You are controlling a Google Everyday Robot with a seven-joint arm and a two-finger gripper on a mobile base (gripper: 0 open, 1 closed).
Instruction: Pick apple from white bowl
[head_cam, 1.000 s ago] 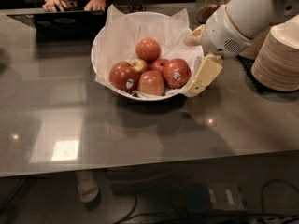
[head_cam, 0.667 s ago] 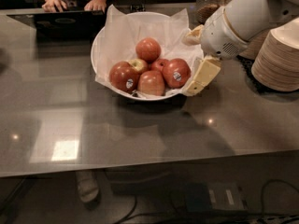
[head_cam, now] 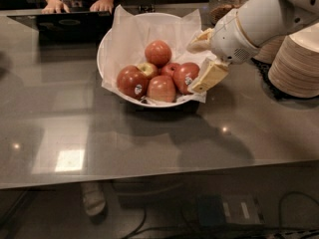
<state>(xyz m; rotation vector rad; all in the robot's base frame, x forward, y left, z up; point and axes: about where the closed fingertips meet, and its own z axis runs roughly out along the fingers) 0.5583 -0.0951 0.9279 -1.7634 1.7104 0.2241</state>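
White and wide, the round paper-lined bowl [head_cam: 107,44] sits on the glossy grey table [head_cam: 149,143] and holds six apples. The large round red apple with a pale oval sticker [head_cam: 185,76] lies at 3 o'clock inside the bowl. The beige two-finger claw [head_cam: 205,59] hovers at the bowl's 3 o'clock rim, partly closed, with its lower finger [head_cam: 210,76] just beside that apple. Stacked beige paper plates [head_cam: 299,63] stand at 3 o'clock from the claw.
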